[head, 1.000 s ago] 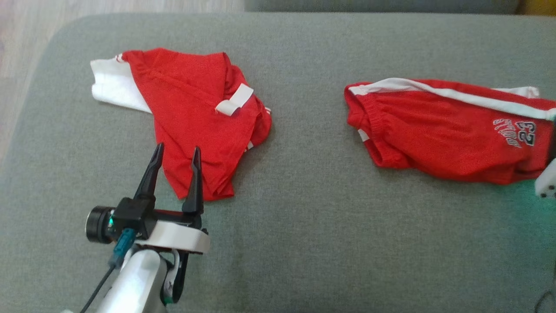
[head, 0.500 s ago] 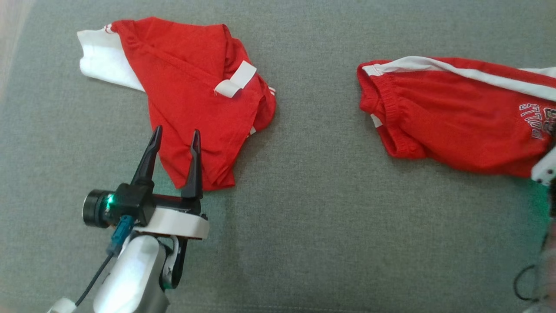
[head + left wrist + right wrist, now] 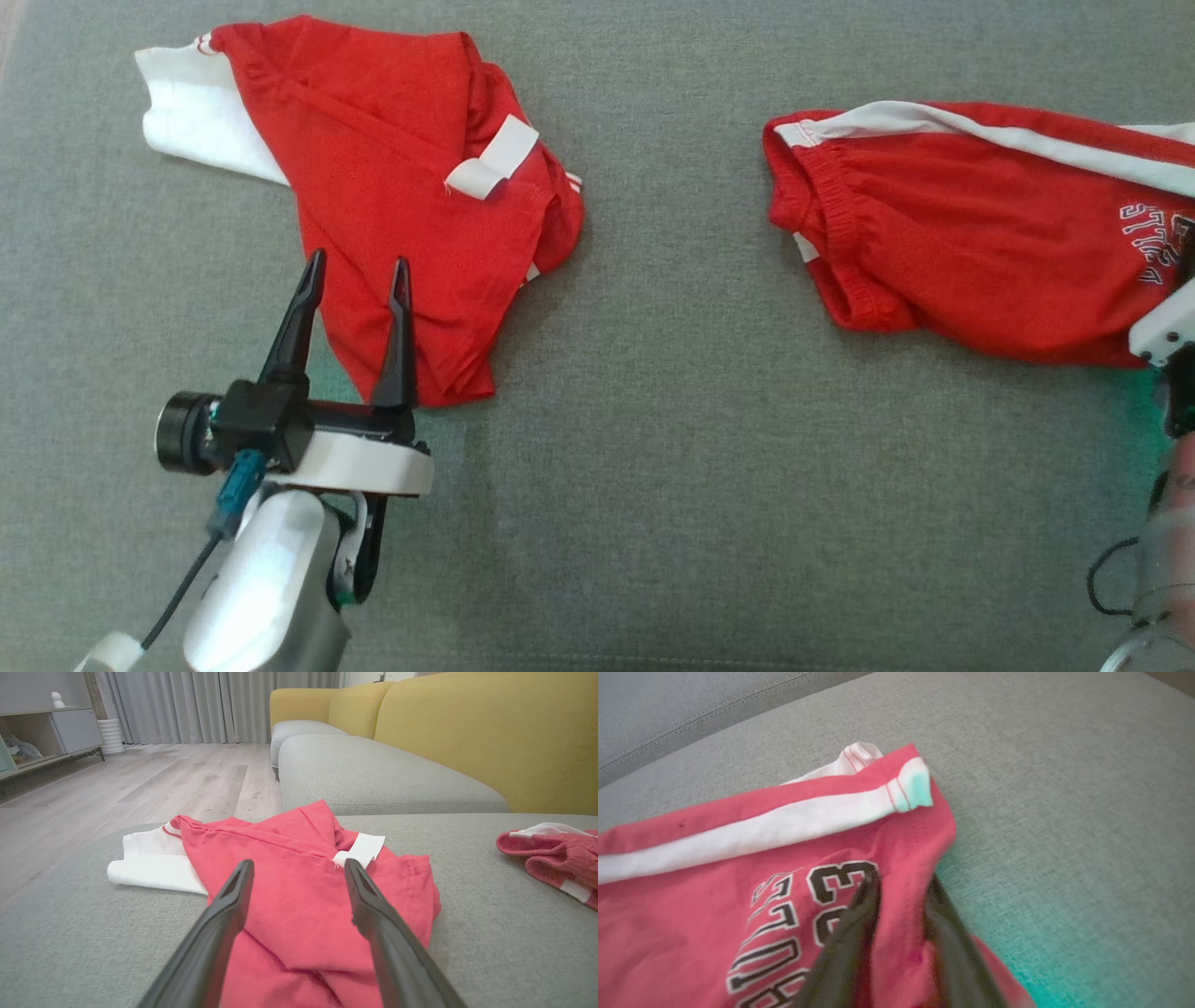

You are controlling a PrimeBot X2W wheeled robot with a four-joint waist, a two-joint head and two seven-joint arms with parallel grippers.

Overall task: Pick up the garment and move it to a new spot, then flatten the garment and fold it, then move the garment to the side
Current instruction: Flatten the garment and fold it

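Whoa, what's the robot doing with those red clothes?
It is sorting clothes on a grey sofa cushion. Its left gripper is open, poised at the near corner of a crumpled red shirt, not holding it yet. Its right gripper looks pinched on the edge of the red shorts, beside the number 23. Both clothes lie on the cushion.

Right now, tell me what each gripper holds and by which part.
Left gripper: open, holding nothing, over the shirt. Right gripper: seems to pinch the shorts at the leg edge beside the 23.
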